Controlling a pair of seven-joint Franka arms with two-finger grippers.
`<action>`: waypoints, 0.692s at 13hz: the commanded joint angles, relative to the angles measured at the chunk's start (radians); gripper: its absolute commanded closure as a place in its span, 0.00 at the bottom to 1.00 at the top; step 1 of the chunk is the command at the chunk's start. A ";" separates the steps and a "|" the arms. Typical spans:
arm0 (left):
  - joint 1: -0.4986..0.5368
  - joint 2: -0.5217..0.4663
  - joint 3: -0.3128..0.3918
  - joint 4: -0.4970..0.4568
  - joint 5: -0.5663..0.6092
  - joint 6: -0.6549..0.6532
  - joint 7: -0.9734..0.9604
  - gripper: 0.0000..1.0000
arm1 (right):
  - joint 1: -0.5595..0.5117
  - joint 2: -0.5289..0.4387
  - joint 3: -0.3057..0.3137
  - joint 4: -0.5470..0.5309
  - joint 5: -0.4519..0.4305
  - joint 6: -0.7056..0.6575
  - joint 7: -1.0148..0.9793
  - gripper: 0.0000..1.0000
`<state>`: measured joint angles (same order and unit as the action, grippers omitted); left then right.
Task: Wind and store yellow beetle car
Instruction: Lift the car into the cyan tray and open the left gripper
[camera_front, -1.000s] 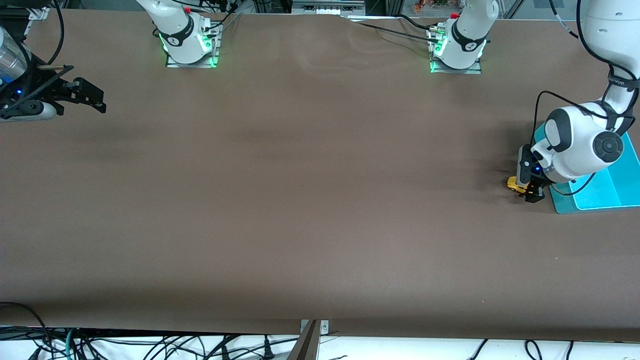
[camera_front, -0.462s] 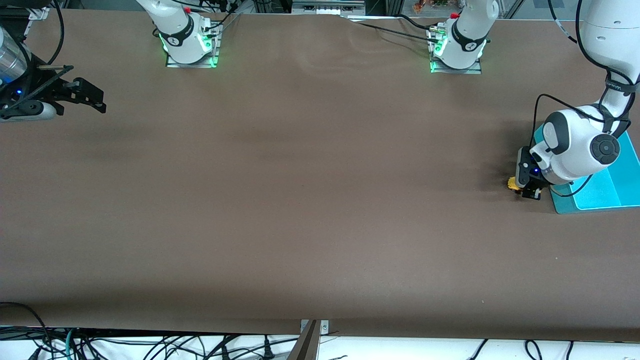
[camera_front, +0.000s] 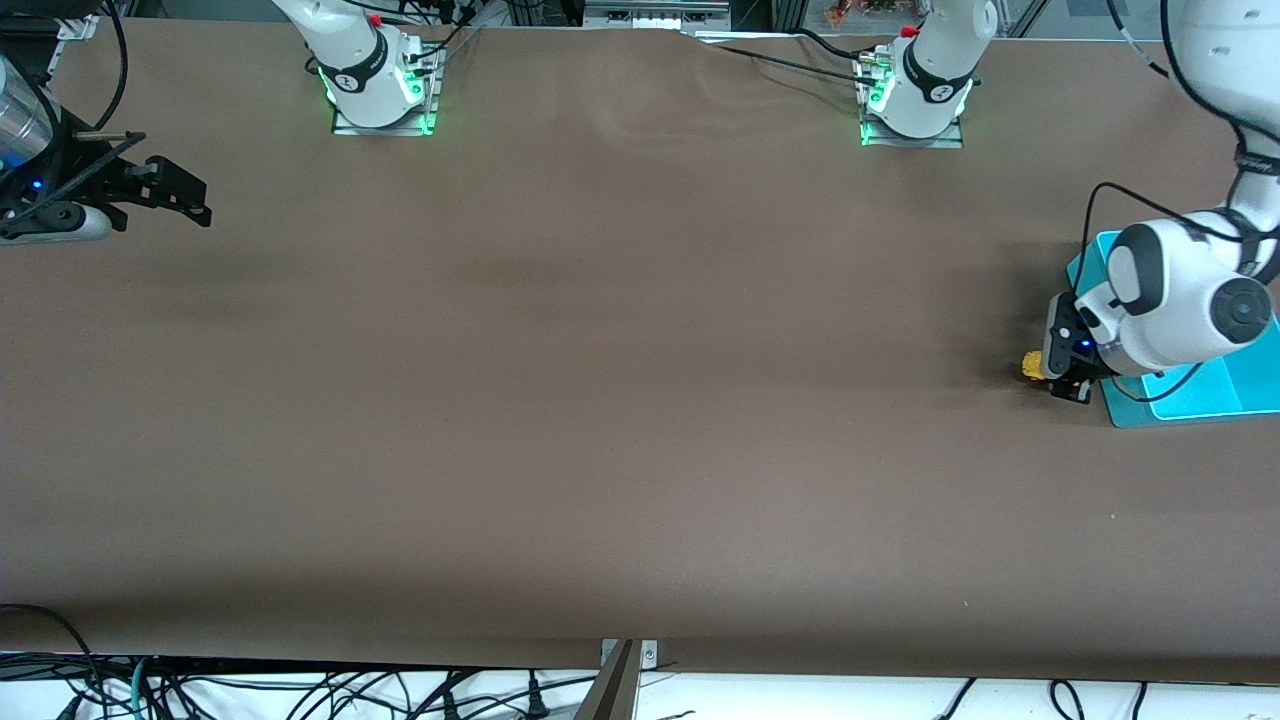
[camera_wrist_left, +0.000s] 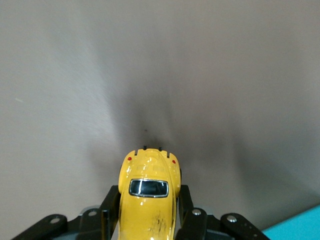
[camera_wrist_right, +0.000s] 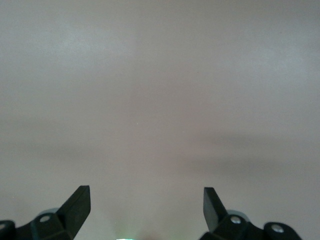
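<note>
The yellow beetle car (camera_front: 1032, 366) is held low over the brown table, beside the teal tray (camera_front: 1200, 395) at the left arm's end. My left gripper (camera_front: 1062, 380) is shut on it. In the left wrist view the yellow beetle car (camera_wrist_left: 149, 197) shows its rounded body and dark window, with a black finger pressed on each side, and my left gripper (camera_wrist_left: 148, 202) holds it just above the tabletop. My right gripper (camera_front: 190, 200) waits open and empty over the right arm's end of the table; it also shows in the right wrist view (camera_wrist_right: 146, 200).
The teal tray has a raised rim (camera_front: 1125, 415) right next to the held car; a corner of it shows in the left wrist view (camera_wrist_left: 300, 227). The two arm bases (camera_front: 380, 90) (camera_front: 912, 95) stand along the table edge farthest from the front camera.
My left gripper with the yellow car has shifted a little toward the teal tray. The right arm has not moved.
</note>
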<state>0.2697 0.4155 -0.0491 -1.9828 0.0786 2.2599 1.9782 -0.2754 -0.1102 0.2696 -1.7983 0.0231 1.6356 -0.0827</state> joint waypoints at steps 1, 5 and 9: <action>0.008 -0.035 -0.047 0.134 -0.008 -0.275 -0.063 0.84 | 0.001 0.012 -0.001 0.031 -0.003 -0.026 0.012 0.00; 0.052 -0.040 -0.028 0.256 0.045 -0.514 -0.049 0.84 | -0.001 0.014 -0.001 0.030 -0.003 -0.026 0.011 0.00; 0.230 -0.009 -0.028 0.245 0.167 -0.479 -0.032 0.84 | -0.001 0.014 -0.001 0.030 -0.003 -0.026 0.009 0.00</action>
<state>0.4281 0.3773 -0.0637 -1.7477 0.2019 1.7692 1.9231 -0.2758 -0.1094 0.2692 -1.7981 0.0232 1.6352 -0.0827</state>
